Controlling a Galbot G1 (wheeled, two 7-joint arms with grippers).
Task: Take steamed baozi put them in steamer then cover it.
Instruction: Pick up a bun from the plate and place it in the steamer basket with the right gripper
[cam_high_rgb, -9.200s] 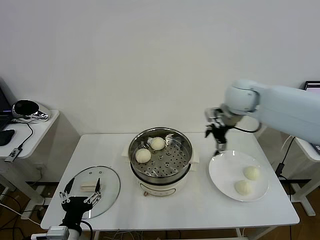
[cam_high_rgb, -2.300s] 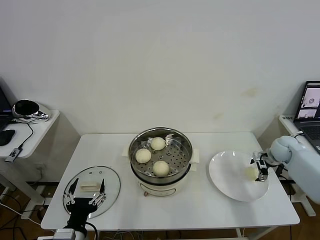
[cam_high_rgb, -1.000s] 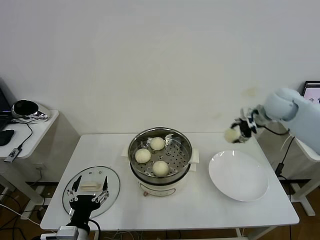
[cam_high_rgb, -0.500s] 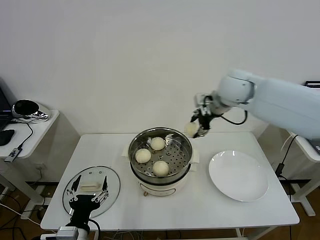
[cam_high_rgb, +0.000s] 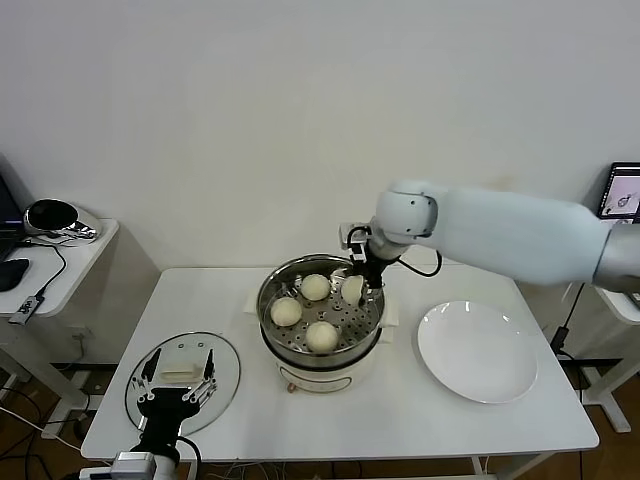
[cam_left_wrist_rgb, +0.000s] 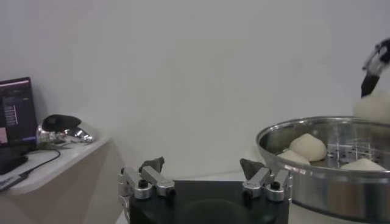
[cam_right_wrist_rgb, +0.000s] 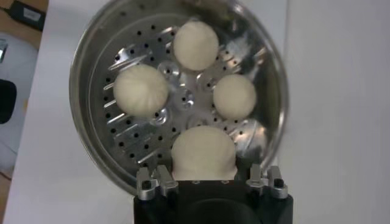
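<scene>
Head view shows my right gripper has carried the last smooth cream-white baozi off the flat white plate, now bare, to three o'clock over the shiny round steel steamer. Fingers half-closed grip it. Round, it has no long axis. My left gripper waits wide open over the glass lid.

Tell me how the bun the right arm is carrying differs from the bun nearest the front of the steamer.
The carried bun is clamped in the right pincer above the steamer; the front bun lies free on the perforated tray. The carried one sits at the right rear, the other front centre. Both are smooth, round, cream-white.
</scene>
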